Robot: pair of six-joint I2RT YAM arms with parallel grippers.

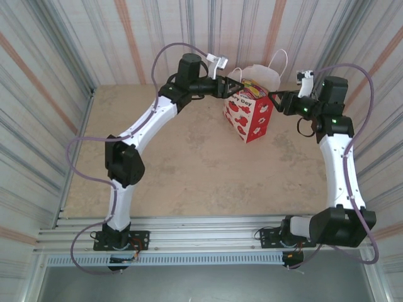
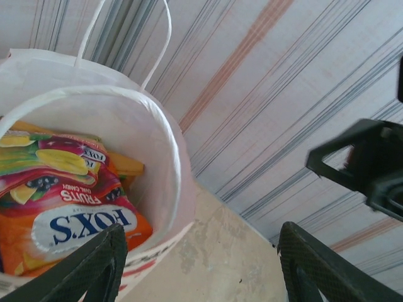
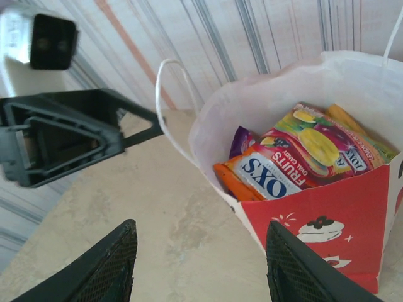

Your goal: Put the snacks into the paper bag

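Observation:
The paper bag [image 1: 250, 121], white above and red below, stands upright at the back of the table. Several snacks [image 1: 253, 85] lie inside it: an orange-red "Fox's Fruits" packet [image 3: 286, 171] on top, with purple, yellow and orange packets under and beside it. My left gripper [image 1: 232, 83] hovers open at the bag's left rim, nothing between its fingers. My right gripper [image 1: 277, 100] hovers open at the bag's right side, empty too. In the left wrist view the bag [image 2: 171, 148] and its snacks [image 2: 69, 217] sit left of my left gripper [image 2: 201, 267]. In the right wrist view my right gripper [image 3: 201, 267] faces the bag [image 3: 343, 211].
Pale striped curtains [image 1: 56, 56] close in the table [image 1: 189, 170] on three sides, close behind the bag. White rope handles [image 1: 277, 63] stick up above the bag's rim. An aluminium rail [image 1: 201, 229] runs along the near edge with both arm bases.

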